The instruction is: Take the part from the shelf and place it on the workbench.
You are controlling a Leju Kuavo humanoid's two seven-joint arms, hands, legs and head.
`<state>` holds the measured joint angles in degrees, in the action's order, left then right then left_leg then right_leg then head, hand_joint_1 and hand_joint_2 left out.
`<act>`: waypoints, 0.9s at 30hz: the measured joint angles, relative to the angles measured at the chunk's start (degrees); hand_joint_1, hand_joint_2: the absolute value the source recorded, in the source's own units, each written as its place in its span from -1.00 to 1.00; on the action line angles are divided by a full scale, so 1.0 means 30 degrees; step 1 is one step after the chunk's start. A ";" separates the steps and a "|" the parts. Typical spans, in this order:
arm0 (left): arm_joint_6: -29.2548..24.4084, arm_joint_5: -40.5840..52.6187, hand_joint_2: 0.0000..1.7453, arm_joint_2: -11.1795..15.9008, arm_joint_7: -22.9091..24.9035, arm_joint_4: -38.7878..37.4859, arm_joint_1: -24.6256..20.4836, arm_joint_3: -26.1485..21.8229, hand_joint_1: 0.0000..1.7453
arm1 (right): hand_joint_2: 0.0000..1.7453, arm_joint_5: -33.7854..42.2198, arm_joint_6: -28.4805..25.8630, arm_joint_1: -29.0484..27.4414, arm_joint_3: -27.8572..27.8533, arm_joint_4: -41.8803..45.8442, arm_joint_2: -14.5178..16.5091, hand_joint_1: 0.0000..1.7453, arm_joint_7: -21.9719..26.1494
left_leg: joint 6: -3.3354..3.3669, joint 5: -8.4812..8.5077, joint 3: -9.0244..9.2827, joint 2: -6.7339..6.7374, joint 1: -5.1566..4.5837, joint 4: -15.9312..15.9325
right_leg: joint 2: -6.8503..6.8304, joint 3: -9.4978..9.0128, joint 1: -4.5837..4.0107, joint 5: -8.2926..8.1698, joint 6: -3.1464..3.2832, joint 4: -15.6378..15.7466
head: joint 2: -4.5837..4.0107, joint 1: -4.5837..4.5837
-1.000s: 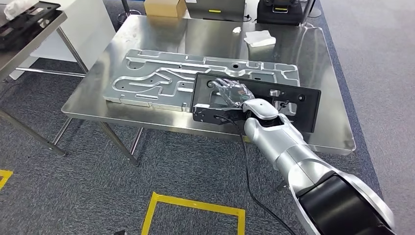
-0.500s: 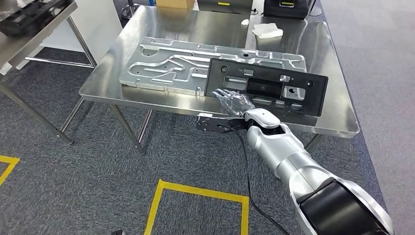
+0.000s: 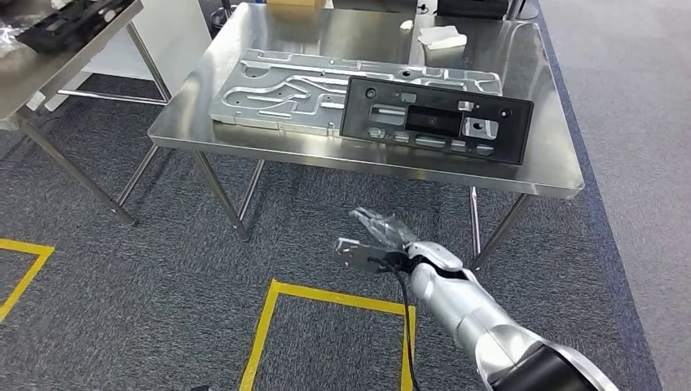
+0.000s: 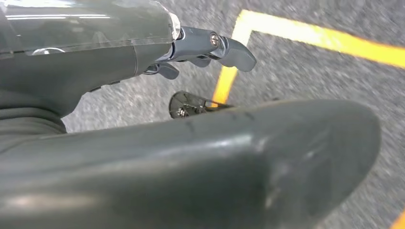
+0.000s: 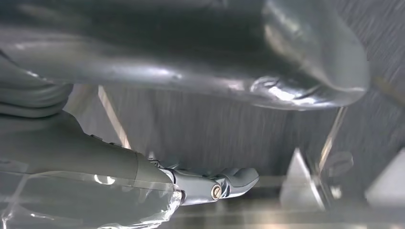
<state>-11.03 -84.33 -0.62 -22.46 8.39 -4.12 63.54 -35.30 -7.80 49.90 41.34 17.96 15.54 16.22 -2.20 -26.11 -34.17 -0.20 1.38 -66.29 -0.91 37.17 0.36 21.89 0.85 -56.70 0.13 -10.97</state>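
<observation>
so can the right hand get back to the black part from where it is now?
Probably yes. The right hand hangs open over the carpet in front of the workbench, and the black part lies near that front edge with nothing between them.

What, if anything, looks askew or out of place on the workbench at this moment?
The black part lies flat on the workbench, but its left end overlaps the silver machined plate and it sits slightly skewed to the front edge. Nothing looks spilled or damaged. The right hand hangs below the bench, holding nothing.

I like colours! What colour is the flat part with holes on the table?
Black part, clearest in the head view.
</observation>
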 joint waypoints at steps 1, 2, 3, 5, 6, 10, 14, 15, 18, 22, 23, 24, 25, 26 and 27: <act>-0.0138 0.0015 -1.00 -0.0002 0.0056 0.0000 -0.0014 0.0007 -1.00 | -1.00 0.0466 -0.0031 -0.0597 -0.0226 -0.0015 -0.0097 -1.00 0.0115 | 0.0080 -0.0317 0.0933 -0.0014 -0.0014 0.1288 | -0.0010 0.0168 -0.0024 -0.0083 -0.0107 -0.0144 | 0.0000 0.0002; -0.0278 0.0035 -1.00 -0.0004 0.0116 0.0000 -0.0024 0.0027 -1.00 | -1.00 0.0964 -0.0138 -0.1232 -0.0496 -0.0045 -0.0226 -1.00 0.0144 | 0.0224 -0.0753 0.1560 -0.0028 -0.0047 0.2262 | -0.0020 0.0264 -0.0059 -0.0173 -0.0225 -0.0255 | 0.0000 0.0004; -0.0417 0.0074 -1.00 -0.0007 0.0177 0.0000 -0.0034 0.0071 -1.00 | -1.00 0.1463 -0.0297 -0.1907 -0.0782 -0.0089 -0.0360 -1.00 0.0100 | 0.0416 -0.1092 0.1857 -0.0046 -0.0117 0.2805 | -0.0035 0.0301 -0.0096 -0.0267 -0.0353 -0.0299 | 0.0000 0.0006; -0.0697 0.0217 -1.00 -0.0016 0.0359 0.0000 -0.0003 0.0224 -1.00 | -1.00 0.2594 -0.0772 -0.3387 -0.1470 -0.0242 -0.0721 -1.00 -0.0137 | 0.0856 -0.1057 0.1817 -0.0040 -0.0121 0.3001 | -0.0046 0.0298 -0.0058 -0.0358 -0.0618 -0.0348 | 0.0000 0.0011; -0.0827 0.0282 -1.00 -0.0020 0.0463 0.0000 0.0015 0.0308 -1.00 | -1.00 0.3133 -0.1055 -0.4136 -0.1843 -0.0326 -0.0909 -1.00 -0.0276 | 0.1036 -0.0944 0.1788 -0.0027 -0.0110 0.3024 | -0.0012 0.0400 -0.0012 -0.0121 -0.0732 -0.0590 | 0.0000 0.0011; -0.1237 0.0388 -1.00 -0.0029 0.0861 0.0000 0.0081 0.0496 -1.00 | -1.00 0.5165 -0.2321 -0.7107 -0.3768 -0.0793 -0.1899 -1.00 -0.1088 | 0.1443 -0.0500 0.1317 -0.0024 -0.0148 0.3037 | 0.0160 0.2075 0.0084 0.2604 -0.1047 -0.4891 | 0.0000 0.0011; -0.1357 0.0707 -1.00 -0.0084 0.1106 0.0000 0.0187 0.0830 -1.00 | -1.00 0.6981 -0.3192 -0.9655 -0.5861 -0.1262 -0.2836 -1.00 -0.2316 | 0.1435 -0.0326 0.1074 -0.0068 -0.0264 0.3014 | 0.0205 0.0613 0.0050 0.2056 -0.0861 -0.3632 | 0.0000 0.0007; -0.1377 0.0720 -1.00 -0.0128 0.1129 0.0000 0.0186 0.0901 -1.00 | -1.00 0.7387 -0.3317 -1.0148 -0.6385 -0.1350 -0.3069 -1.00 -0.2651 | 0.1400 -0.0324 0.1059 -0.0062 -0.0313 0.3005 | 0.0207 -0.0286 0.0004 0.1691 -0.0726 -0.2205 | 0.0000 0.0009; -0.1485 0.0690 -1.00 -0.0250 0.1171 0.0000 0.0159 0.0958 -1.00 | -1.00 0.8391 -0.3443 -1.1454 -0.7836 -0.1601 -0.3593 -1.00 -0.3564 | 0.1270 -0.0398 0.1026 -0.0032 -0.0440 0.2944 | 0.0180 -0.1425 -0.0128 0.1324 -0.0486 -0.0186 | 0.0000 0.0009; -0.1591 0.0721 -1.00 -0.0304 0.1300 0.0000 0.0152 0.1087 -1.00 | -1.00 0.9548 -0.3632 -1.3194 -0.9508 -0.1949 -0.4106 -1.00 -0.4734 | 0.1240 -0.0450 0.1037 -0.0002 -0.0428 0.2944 | 0.0184 -0.1428 -0.0175 0.1290 -0.0414 -0.0154 | 0.0000 0.0007; -0.1600 0.0767 -1.00 -0.0311 0.1322 0.0000 0.0146 0.1167 -1.00 | -1.00 0.9811 -0.3756 -1.3577 -0.9919 -0.2012 -0.4186 -1.00 -0.4950 | 0.1196 -0.0432 0.1047 -0.0002 -0.0416 0.2974 | 0.0186 -0.1420 -0.0193 0.1300 -0.0365 -0.0164 | 0.0000 0.0007; -0.1600 0.0865 -1.00 -0.0315 0.1317 0.0000 0.0140 0.1258 -1.00 | -1.00 1.0041 -0.3890 -1.3926 -1.0324 -0.2065 -0.4262 -1.00 -0.5112 | 0.1167 -0.0424 0.1058 -0.0002 -0.0410 0.3003 | 0.0185 -0.1415 -0.0199 0.1304 -0.0329 -0.0170 | 0.0000 0.0007; -0.1600 0.0983 -1.00 -0.0317 0.1279 0.0000 0.0132 0.1338 -1.00 | -1.00 1.0235 -0.4005 -1.4233 -1.0680 -0.2113 -0.4333 -1.00 -0.5225 | 0.1130 -0.0408 0.1066 -0.0001 -0.0407 0.3030 | 0.0185 -0.1411 -0.0202 0.1310 -0.0303 -0.0177 | -0.0002 0.0007; -0.1600 0.1134 -1.00 -0.0319 0.1214 0.0000 0.0120 0.1415 -1.00 | -1.00 1.0392 -0.4082 -1.4497 -1.0984 -0.2156 -0.4390 -1.00 -0.5291 | 0.1097 -0.0397 0.1071 0.0000 -0.0403 0.3053 | 0.0185 -0.1402 -0.0205 0.1311 -0.0278 -0.0185 | -0.0002 0.0007; -0.1600 0.1271 -1.00 -0.0319 0.1141 0.0000 0.0100 0.1501 -1.00 | -1.00 1.0510 -0.4128 -1.4710 -1.1242 -0.2191 -0.4453 -1.00 -0.5322 | 0.1066 -0.0387 0.1073 0.0001 -0.0399 0.3067 | 0.0186 -0.1393 -0.0209 0.1308 -0.0257 -0.0193 | -0.0002 0.0007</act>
<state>-15.82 -80.52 -1.57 -19.04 8.39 -3.82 68.04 -3.77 -20.18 5.77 7.62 11.38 2.18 0.26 1.00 -27.27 -30.96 -0.20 0.19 -57.09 -0.36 32.99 -0.26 25.81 0.08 -57.28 0.13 -10.95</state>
